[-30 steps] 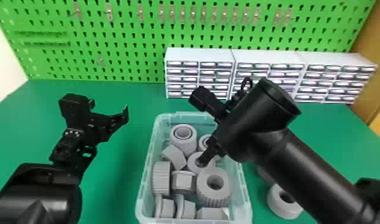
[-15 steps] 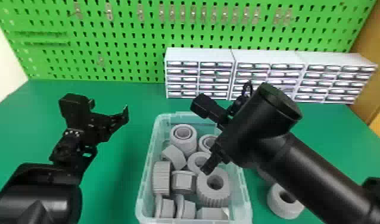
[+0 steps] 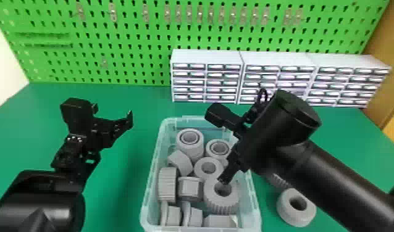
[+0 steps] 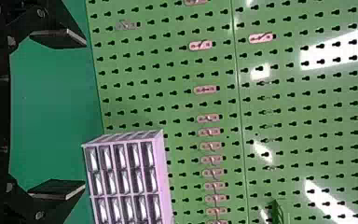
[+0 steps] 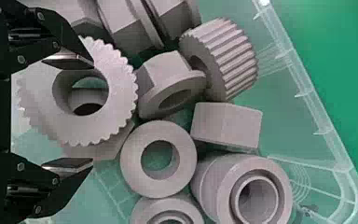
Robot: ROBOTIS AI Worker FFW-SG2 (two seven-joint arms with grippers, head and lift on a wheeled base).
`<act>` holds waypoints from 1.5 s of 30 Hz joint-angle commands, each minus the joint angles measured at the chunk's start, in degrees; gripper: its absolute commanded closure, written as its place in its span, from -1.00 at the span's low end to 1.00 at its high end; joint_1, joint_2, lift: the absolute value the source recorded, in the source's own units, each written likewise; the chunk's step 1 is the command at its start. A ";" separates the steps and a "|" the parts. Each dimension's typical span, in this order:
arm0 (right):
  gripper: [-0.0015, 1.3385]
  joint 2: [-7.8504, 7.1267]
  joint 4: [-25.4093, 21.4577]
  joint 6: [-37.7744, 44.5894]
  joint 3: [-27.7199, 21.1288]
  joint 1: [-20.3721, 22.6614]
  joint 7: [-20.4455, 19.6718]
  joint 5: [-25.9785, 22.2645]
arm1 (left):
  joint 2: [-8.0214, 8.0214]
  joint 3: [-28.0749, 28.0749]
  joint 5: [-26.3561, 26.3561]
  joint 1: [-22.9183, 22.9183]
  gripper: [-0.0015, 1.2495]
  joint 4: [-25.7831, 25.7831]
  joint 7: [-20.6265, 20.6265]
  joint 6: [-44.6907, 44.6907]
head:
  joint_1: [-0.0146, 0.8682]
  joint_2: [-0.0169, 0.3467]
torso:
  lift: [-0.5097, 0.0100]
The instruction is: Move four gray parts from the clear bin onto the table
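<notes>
So the clear bin is still pretty loaded with gray parts. At the far end are two round collars, with a tilted block and a smooth ring just nearer. Then it's a ridged wheel on its side at the left, a nut in the middle and a big gear on the right. A few more chunky pieces sit at the near end.

The right gripper is down in the bin at the big gear, fingers spread, not gripping anything. Left gripper hangs over the table left of the bin, fingers wide open, empty. Out on the table, right of the bin, there's a thick ring and a ridged piece partly hidden by the right arm.
</notes>
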 commanded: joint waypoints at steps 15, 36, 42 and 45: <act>-0.23 -1.14 2.56 -3.82 3.54 -1.91 0.00 -0.83 | -0.09 -0.34 -0.03 -0.28 -0.67 0.00 0.00 0.00 | 0.57 -0.72 | 0.77; -0.21 1.94 7.75 -7.25 2.22 -1.65 -1.32 0.13 | -0.27 -0.52 -0.03 -0.72 -0.67 0.26 0.35 -0.61 | 0.57 -0.72 | 0.77; -0.21 2.64 8.98 -8.04 2.40 -1.56 -1.76 -0.04 | -0.27 -0.61 0.05 -0.98 -0.67 0.62 0.44 -1.05 | 0.57 -0.72 | 0.77; -0.21 2.82 9.33 -8.22 2.40 -1.39 -1.85 -0.04 | -0.27 -0.61 0.14 -1.07 -0.67 0.62 0.44 -1.14 | 0.57 -0.72 | 0.77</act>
